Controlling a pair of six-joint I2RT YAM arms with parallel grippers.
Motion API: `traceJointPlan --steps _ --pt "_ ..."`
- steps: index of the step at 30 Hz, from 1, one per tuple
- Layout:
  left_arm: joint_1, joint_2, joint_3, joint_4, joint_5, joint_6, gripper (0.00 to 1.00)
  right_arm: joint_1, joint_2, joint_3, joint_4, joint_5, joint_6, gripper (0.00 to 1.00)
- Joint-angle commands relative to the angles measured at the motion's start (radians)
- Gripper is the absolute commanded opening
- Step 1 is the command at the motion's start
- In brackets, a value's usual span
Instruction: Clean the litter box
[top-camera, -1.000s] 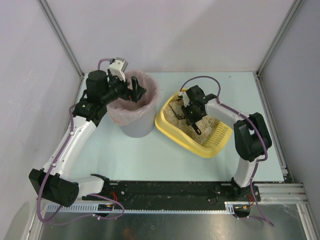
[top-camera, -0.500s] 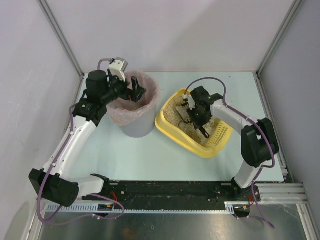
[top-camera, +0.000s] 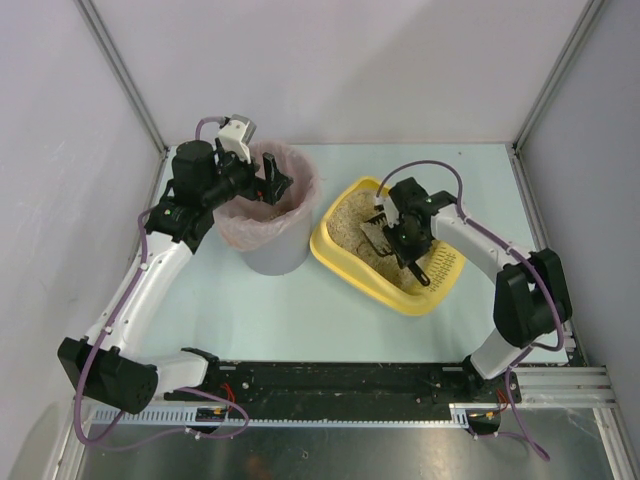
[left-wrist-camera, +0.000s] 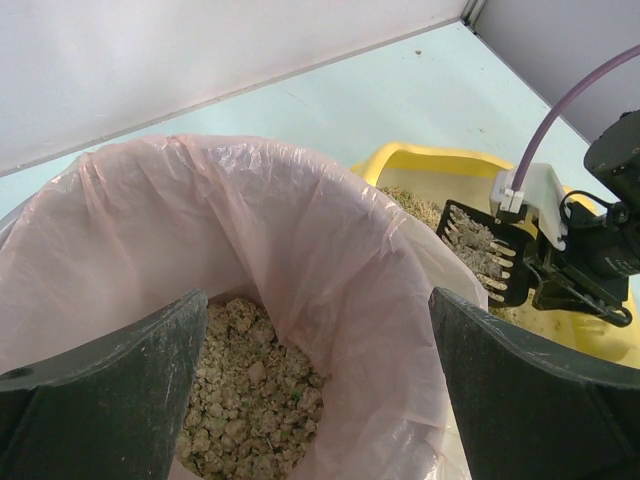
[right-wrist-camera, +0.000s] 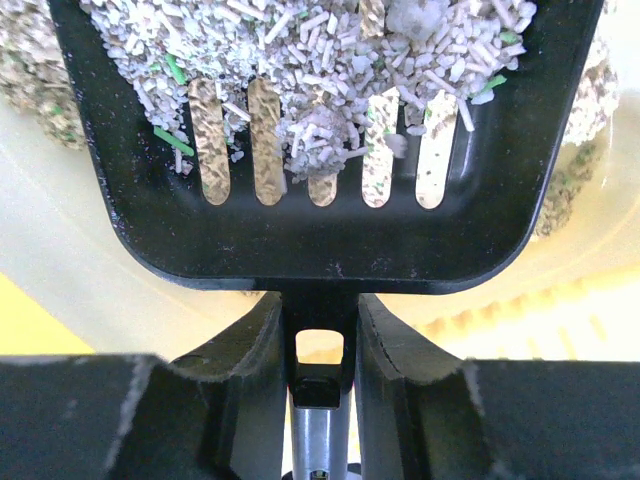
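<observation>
Pinches the black scoop (right-wrist-camera: 320, 230) handle in the right end effector (right-wrist-camera: 320, 340), blade loaded with clumps. Has drawn back toward the slotted end of the litter box (top-camera: 324, 249) directly beneath. Suggests sifting done, transfer next. Keeps the left end effector (top-camera: 272, 182) spread over the bin (top-camera: 270, 256), well to the left.

pale green table (top-camera: 280, 320) carries a grey bin (top-camera: 272, 258) beside the yellow litter box (top-camera: 325, 250).

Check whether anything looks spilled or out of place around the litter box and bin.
Nothing stands out. No litter shows on the table; the scoop, gripped by the right fingers, holds its load over the litter box, and the pink liner sits folded over the rim of the bin.
</observation>
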Motion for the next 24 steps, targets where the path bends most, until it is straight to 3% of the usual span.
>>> traceJointPlan --steps 1,6,11,15,19,24 --pt "-0.006 -0.019 -0.003 0.019 0.019 0.015 0.96 -0.055 -0.078 -0.021 0.01 0.001 0.038 0.0" --pt "-0.006 -0.014 -0.004 0.02 0.018 0.015 0.96 0.02 -0.074 -0.021 -0.002 0.028 0.052 0.0" --pt "-0.006 -0.013 -0.004 0.019 0.018 0.015 0.96 -0.065 -0.103 -0.024 0.029 0.006 0.058 0.0" --pt "-0.006 -0.013 -0.004 0.02 0.013 0.016 0.96 0.016 -0.1 -0.025 0.007 0.025 0.064 0.0" --pt "-0.006 -0.011 -0.005 0.019 0.018 0.015 0.96 -0.069 -0.126 -0.034 0.029 0.038 0.072 0.0" --pt "-0.006 -0.013 -0.004 0.019 0.015 0.015 0.96 0.021 -0.126 -0.038 0.009 0.079 0.079 0.0"
